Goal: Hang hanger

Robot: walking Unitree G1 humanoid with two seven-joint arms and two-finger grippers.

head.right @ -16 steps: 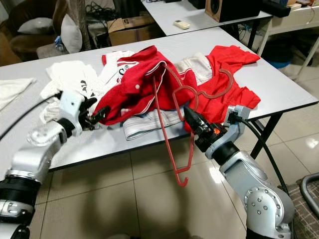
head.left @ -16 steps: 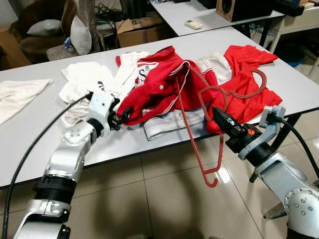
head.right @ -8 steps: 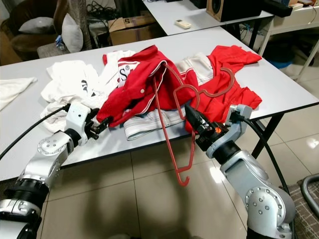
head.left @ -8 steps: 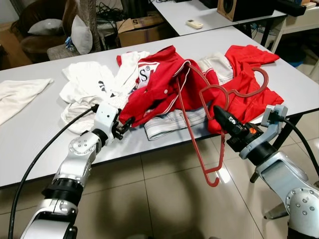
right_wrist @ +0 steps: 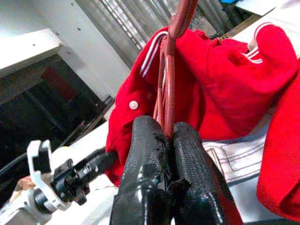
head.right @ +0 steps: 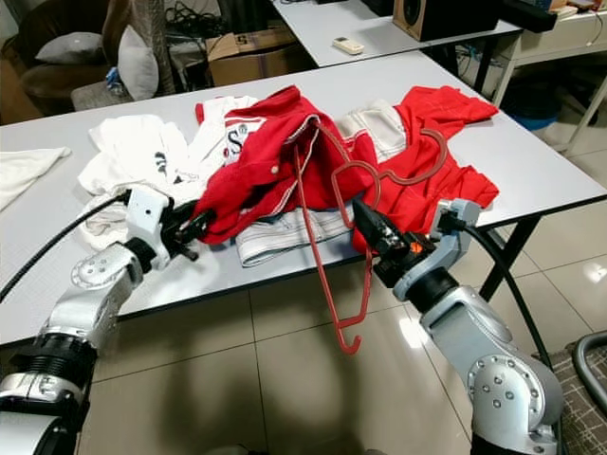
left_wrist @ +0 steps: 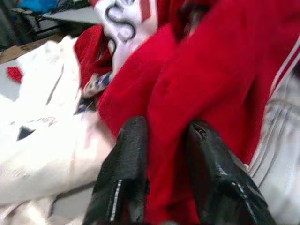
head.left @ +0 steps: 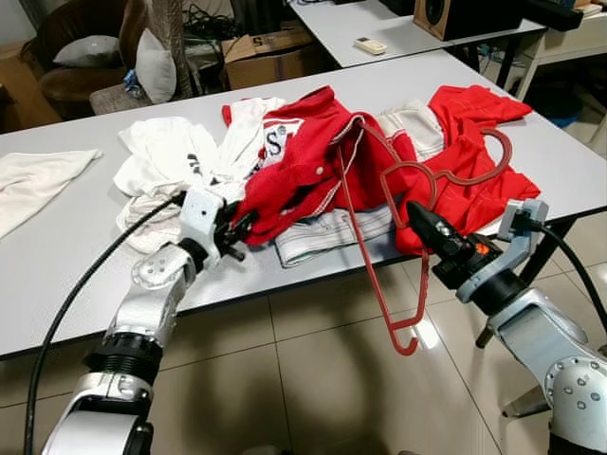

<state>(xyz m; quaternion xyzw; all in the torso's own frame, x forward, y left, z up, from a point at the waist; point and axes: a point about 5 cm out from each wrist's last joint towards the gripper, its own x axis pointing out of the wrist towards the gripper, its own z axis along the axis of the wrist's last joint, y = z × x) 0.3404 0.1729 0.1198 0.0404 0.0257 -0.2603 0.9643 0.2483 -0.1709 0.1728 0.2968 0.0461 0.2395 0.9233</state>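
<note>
Since a moment before, the left tool had moved in, still open, around the red polo shirt's hem near the desk's front edge, while the right tool kept clamping the red hanger overhanging that edge, so threading could proceed.

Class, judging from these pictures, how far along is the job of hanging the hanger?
Done: right gripper is shut on the red hanger. In hand: left gripper is open around the red shirt on the table. Left: the garment is not fully on the hanger, and nothing is hung yet.

A grey table stands on glossy beige floor tiles, second table behind.
</note>
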